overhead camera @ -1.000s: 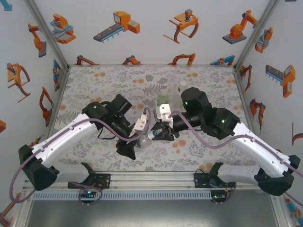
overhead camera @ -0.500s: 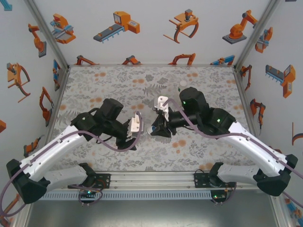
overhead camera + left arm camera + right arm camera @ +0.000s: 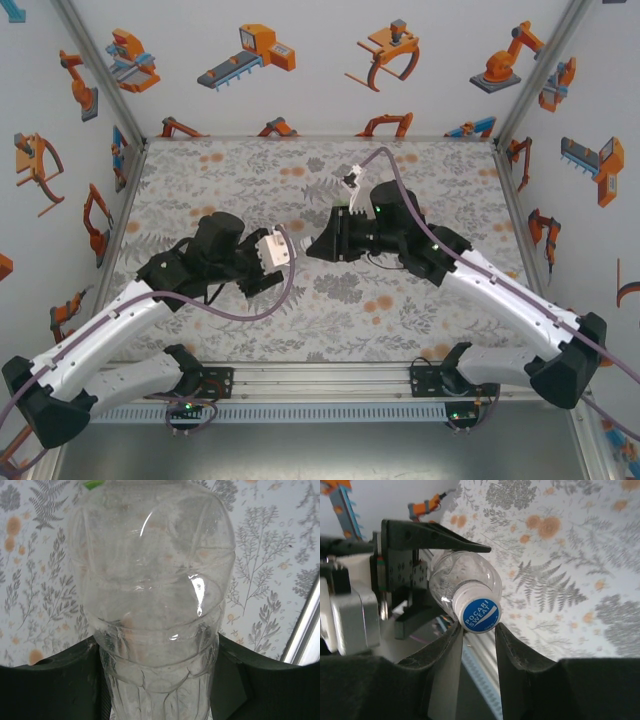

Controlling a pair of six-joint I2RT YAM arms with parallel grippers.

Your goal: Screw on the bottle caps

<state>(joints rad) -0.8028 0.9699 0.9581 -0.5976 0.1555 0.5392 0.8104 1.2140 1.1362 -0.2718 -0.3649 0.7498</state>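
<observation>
Position: the colourless bottle [image 3: 150, 590] is held off the bench [image 3: 250, 170] by the left gripper [image 3: 157, 685], whose fingers are closed across a narrower, ribbed part of the body, one on each side. The neck is pointed toward the right gripper [image 3: 478, 626], which is closed on the blue cap [image 3: 480, 615]. The cap is seated on the bottle mouth, with a finger touching it on either side. In the top view the two grippers are seen almost nose to nose over the middle of the bench.

Handling, judged: the bottle appears empty, hence very light, with thin walls that will dent if squeezed hard. Glossy plastic is likely to slip and turn within the fingers under torque, so hold is best taken on the ribbed waist. The cap is small and stiff. It is best pinched across its rim, square to the neck, or the thread may be crossed.

A green scrap [image 3: 93, 484] is noted at the upper edge of the left wrist view, possibly the green cap, but too little is seen to tell.
</observation>
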